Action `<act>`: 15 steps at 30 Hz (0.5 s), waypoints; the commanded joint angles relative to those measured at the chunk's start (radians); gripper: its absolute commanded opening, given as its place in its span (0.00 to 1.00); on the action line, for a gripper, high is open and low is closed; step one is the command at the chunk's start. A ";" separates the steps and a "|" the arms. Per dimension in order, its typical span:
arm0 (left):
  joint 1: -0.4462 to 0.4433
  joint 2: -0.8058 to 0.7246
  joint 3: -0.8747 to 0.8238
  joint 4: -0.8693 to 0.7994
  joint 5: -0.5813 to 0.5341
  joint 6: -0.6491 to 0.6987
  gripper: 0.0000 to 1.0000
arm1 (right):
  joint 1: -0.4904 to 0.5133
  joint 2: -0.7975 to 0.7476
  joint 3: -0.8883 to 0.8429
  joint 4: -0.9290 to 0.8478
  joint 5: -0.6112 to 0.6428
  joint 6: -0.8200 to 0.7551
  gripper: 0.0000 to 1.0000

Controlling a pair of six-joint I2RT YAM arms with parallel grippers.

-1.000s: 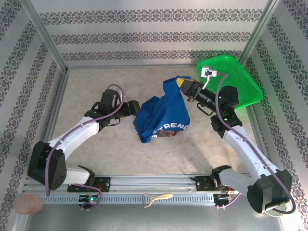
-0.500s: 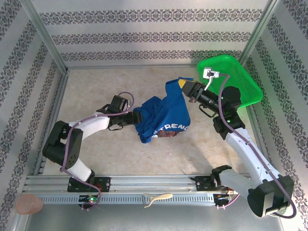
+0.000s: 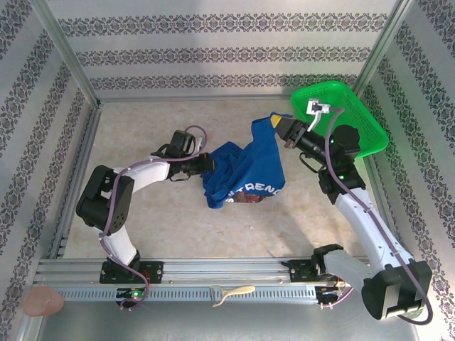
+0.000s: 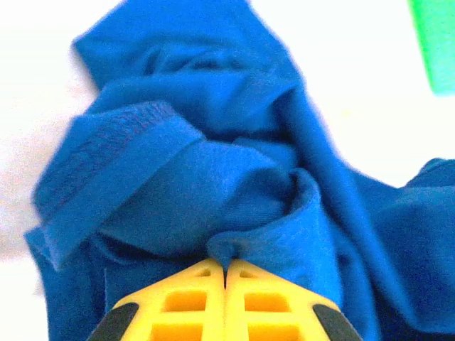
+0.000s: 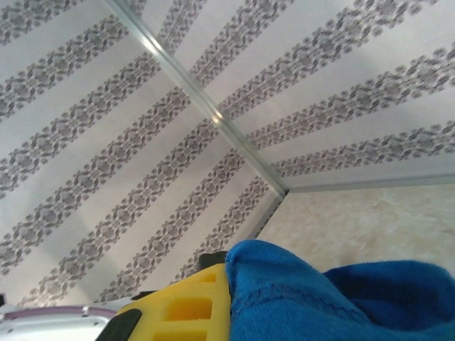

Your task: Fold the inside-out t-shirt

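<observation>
The royal-blue t-shirt hangs bunched in the middle of the table, white lettering along its low front edge. My right gripper is shut on the shirt's upper right edge, holding it lifted beside the basket. In the right wrist view one yellow finger shows and the blue hem drapes over the other. My left gripper is at the shirt's left side. In the left wrist view its yellow fingertips are pressed together on a small pinch of the blue cloth.
A green mesh basket stands at the back right, close behind the right gripper; its corner shows in the left wrist view. Patterned walls enclose the table. A cream tool and a pink object lie by the front rail.
The left gripper pushed right into the shirt's left side and closed on a fold; its elbow folded back. The right gripper drifted slightly right, still holding the raised edge.
</observation>
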 commanded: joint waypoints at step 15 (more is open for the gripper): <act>0.413 -0.401 0.509 -0.046 0.093 -0.236 0.00 | -0.245 0.038 0.417 -0.117 0.122 0.124 0.00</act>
